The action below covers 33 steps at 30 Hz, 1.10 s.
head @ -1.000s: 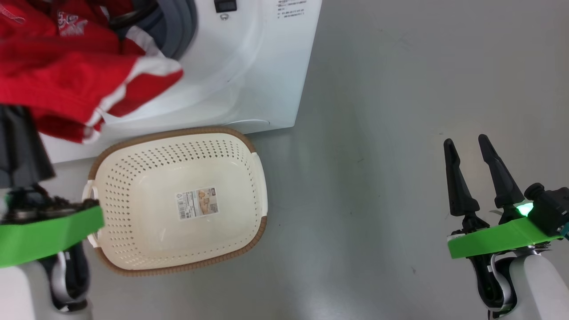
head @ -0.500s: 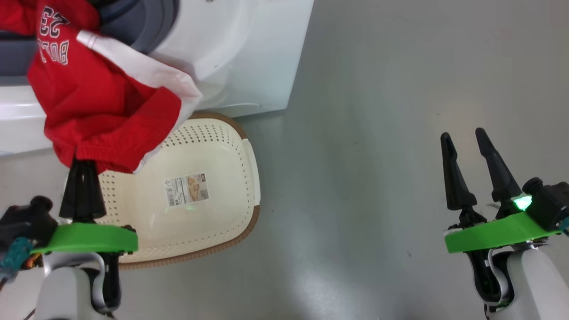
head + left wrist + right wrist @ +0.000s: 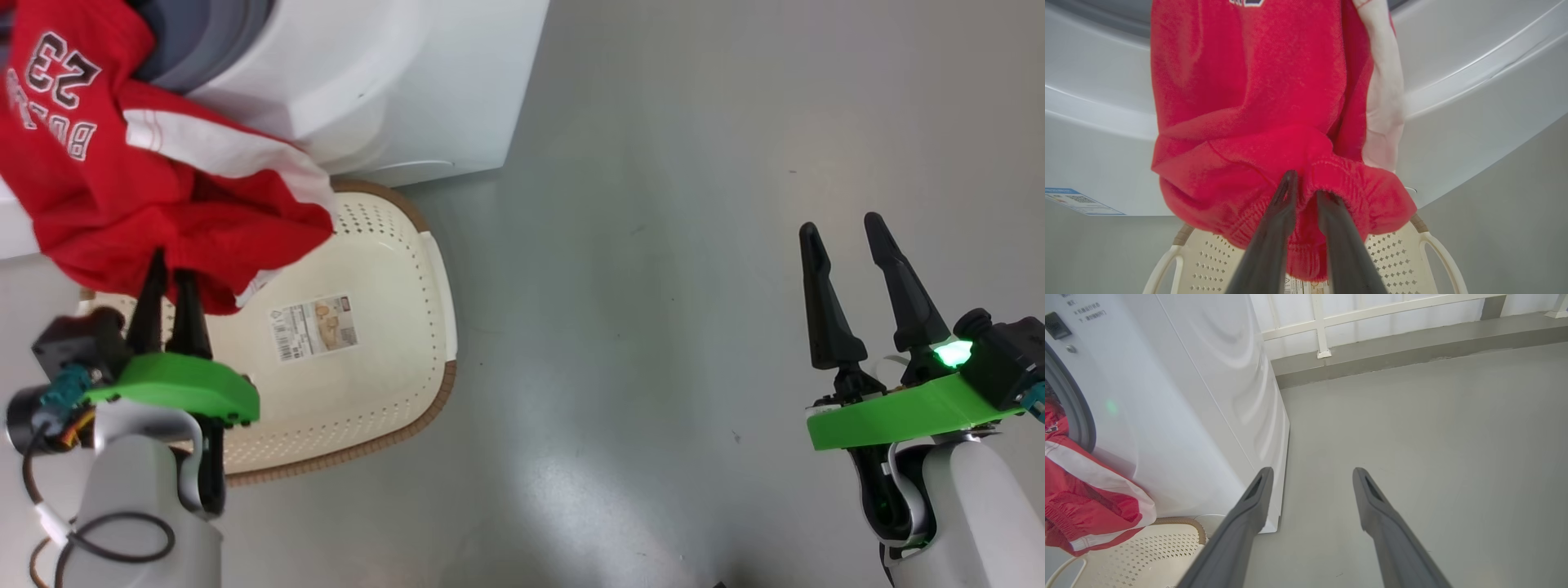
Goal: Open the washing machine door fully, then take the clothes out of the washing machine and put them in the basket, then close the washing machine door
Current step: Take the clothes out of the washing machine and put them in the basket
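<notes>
The washing machine [image 3: 392, 82] stands on the grey floor [image 3: 653, 245], its white front facing the robot and its grey rubber ring [image 3: 204, 33] showing at the top left corner of the head view. The clothes [image 3: 98, 196] hang out of the machine's mouth and down its front. Their long axis runs from the ring towards the robot. The gathered elastic hem is the lowest end and points at the left arm, a white stripe runs along their right side, and white lettering with a "23" [image 3: 53, 69] sits near the top. That lower end hangs over the far left part of the basket [image 3: 392, 359]; I cannot tell whether it touches the rim.

The basket sits on the floor just in front of the machine, mouth up, its long axis running left to right roughly along the machine's front, with a paper label [image 3: 314, 327] on its bottom.

The left gripper [image 3: 169, 276] points up into the hem with its jaws slightly apart and red fabric between the fingers; I cannot tell whether they pinch it. The right gripper [image 3: 841, 227] hangs over bare floor well to the right, jaws spread wide and empty.
</notes>
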Tool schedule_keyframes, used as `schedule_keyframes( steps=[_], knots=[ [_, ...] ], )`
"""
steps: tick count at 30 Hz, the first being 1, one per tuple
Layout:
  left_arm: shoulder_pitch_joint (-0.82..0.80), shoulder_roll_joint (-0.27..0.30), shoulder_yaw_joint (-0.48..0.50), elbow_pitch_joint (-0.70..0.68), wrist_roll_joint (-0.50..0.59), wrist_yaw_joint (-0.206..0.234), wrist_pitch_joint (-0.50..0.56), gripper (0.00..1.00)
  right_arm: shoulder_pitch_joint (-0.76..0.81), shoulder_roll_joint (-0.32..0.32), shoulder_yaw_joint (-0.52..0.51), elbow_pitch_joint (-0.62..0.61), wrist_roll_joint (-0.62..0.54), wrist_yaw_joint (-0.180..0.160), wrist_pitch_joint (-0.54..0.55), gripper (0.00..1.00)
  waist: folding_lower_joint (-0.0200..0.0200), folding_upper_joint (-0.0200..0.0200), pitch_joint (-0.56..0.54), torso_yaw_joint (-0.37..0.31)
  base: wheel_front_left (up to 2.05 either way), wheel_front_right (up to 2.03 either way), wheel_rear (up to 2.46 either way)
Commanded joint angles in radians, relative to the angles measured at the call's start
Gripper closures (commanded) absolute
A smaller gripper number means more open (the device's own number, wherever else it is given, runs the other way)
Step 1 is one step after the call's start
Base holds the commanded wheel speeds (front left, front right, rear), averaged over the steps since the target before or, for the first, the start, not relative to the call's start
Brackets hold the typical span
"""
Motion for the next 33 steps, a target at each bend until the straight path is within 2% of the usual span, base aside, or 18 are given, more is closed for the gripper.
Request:
schedule_keyframes(
  steps=[1,5,8,10,11,13,14,15,16,17,19,20,21,22,23,33],
  knots=[
    [-0.006,0.027,0.033,-0.007,0.016,-0.005,-0.005,0.70,-0.001,0.000,0.024,-0.025,0.001,0.007,-0.006,0.00,0.0000,-0.0001,0.006,-0.008,0.00,0.00,0.00],
    [-0.029,0.028,0.048,0.046,0.036,-0.004,-0.005,0.69,-0.001,0.002,0.027,-0.025,0.001,0.007,-0.006,0.00,0.0000,-0.0001,0.010,-0.016,0.00,0.00,0.00],
    [-0.042,0.030,0.048,0.094,0.048,-0.007,-0.005,0.65,0.000,0.003,0.029,-0.025,0.001,0.007,-0.006,0.00,0.0000,-0.0001,0.014,-0.020,0.00,0.00,0.00],
    [-0.049,0.030,0.048,0.116,0.053,-0.008,-0.005,0.60,0.000,0.004,0.031,-0.025,0.001,0.007,-0.006,0.00,0.0000,-0.0001,0.016,-0.021,0.00,0.00,0.00],
    [-0.051,0.030,0.049,0.123,0.054,-0.009,-0.005,0.61,0.000,0.004,0.031,-0.025,0.001,0.007,-0.006,0.00,0.0000,-0.0001,0.017,-0.021,0.00,0.00,0.00],
    [-0.053,0.029,0.051,0.142,0.054,-0.009,-0.005,0.66,0.001,0.004,0.031,-0.026,0.001,0.007,-0.006,0.00,0.0000,-0.0001,0.018,-0.020,0.00,0.00,0.00],
    [-0.054,0.029,0.051,0.155,0.054,-0.009,-0.005,0.78,0.002,0.004,0.031,-0.026,0.000,0.007,-0.006,0.00,0.0000,-0.0001,0.019,-0.020,0.00,0.00,0.00],
    [-0.054,0.029,0.051,0.155,0.054,-0.009,-0.005,0.78,0.002,0.004,0.031,-0.026,0.000,0.007,-0.006,0.00,0.0000,-0.0001,0.019,-0.020,0.00,0.00,0.00],
    [-0.056,0.029,0.050,0.169,0.053,-0.010,-0.005,0.84,0.002,0.004,0.031,-0.026,0.000,0.007,-0.006,0.00,0.0000,-0.0001,0.021,-0.019,0.00,0.00,0.00],
    [-0.058,0.029,0.050,0.179,0.052,-0.011,-0.005,1.00,0.002,0.004,0.031,-0.027,0.000,0.007,-0.006,0.00,0.0000,-0.0001,0.022,-0.018,0.00,0.00,0.00],
    [-0.062,0.028,0.049,0.203,0.050,-0.013,-0.005,1.00,0.002,0.003,0.031,-0.027,-0.001,0.007,-0.006,0.00,0.0000,-0.0001,0.024,-0.018,0.00,0.00,0.00],
    [-0.066,0.028,0.049,0.210,0.050,-0.014,-0.005,0.90,0.001,0.003,0.031,-0.028,-0.001,0.007,-0.006,0.00,0.0000,-0.0001,0.026,-0.017,0.00,0.00,0.00],
    [-0.070,0.028,0.050,0.209,0.050,-0.012,-0.005,0.70,0.001,0.002,0.031,-0.028,-0.001,0.007,-0.006,0.00,0.0000,-0.0001,0.027,-0.016,0.00,0.00,0.00],
    [-0.071,0.028,0.052,0.206,0.050,-0.011,-0.005,0.38,0.000,0.002,0.030,-0.029,-0.001,0.007,-0.006,0.00,0.0000,-0.0001,0.029,-0.015,0.00,0.00,0.00],
    [-0.071,0.028,0.053,0.204,0.049,-0.010,-0.005,0.01,-0.001,0.002,0.029,-0.029,-0.002,0.007,-0.006,0.00,0.0000,-0.0001,0.030,-0.014,0.00,0.00,0.00],
    [-0.062,0.026,0.066,0.152,0.018,-0.013,-0.005,0.00,-0.003,0.000,0.024,-0.027,-0.005,0.007,-0.006,0.00,0.0000,-0.0001,0.023,0.001,0.00,0.00,0.00]
  ],
)
